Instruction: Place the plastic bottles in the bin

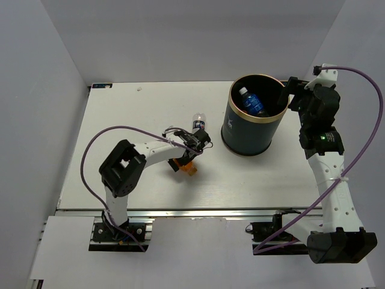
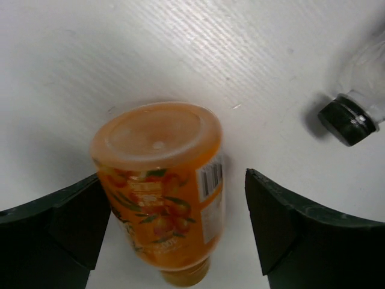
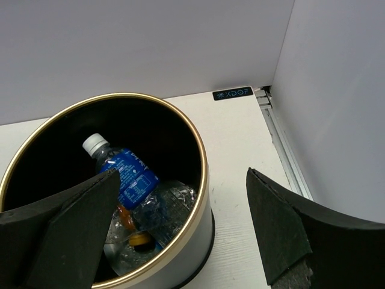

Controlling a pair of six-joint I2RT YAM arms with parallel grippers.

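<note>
From above, my left claw (image 1: 184, 161) is low over the white table (image 1: 120, 120), at the stubby orange bottle (image 1: 189, 169). In this view my own arm hides most of that bottle. Just behind it lies the small clear bottle (image 1: 199, 122), alone on the table and a little to the left of the bin (image 1: 246, 135). My right claw (image 1: 289, 95) hangs over the right side of the bin's gold rim. Inside the bin I see one bottle with a blue label (image 1: 251, 103). Purple cables (image 1: 120, 129) loop over both arms.

My left wrist camera shows what the top view does not. The orange bottle (image 2: 162, 186) lies on its side with its flat bottom toward the camera, between the fingers of the left claw (image 2: 174, 223). The claw is spread apart. One finger (image 2: 60, 229) is right against the bottle and the other (image 2: 295, 229) stands off it with a gap. At the right edge only the black cap of the small clear bottle (image 2: 349, 120) is sharp.

My right wrist camera looks down into the bin (image 3: 198, 156). The right claw (image 3: 183, 198) is wide apart and holds nothing. The bottle with a blue label (image 3: 123, 174) leans inside with its white cap up. Under it is a second clear bottle (image 3: 159, 208), crumpled, which the top view hides. Behind the bin, a black label (image 3: 232, 94) lies on the table near the corner of the walls (image 3: 331, 90).
</note>
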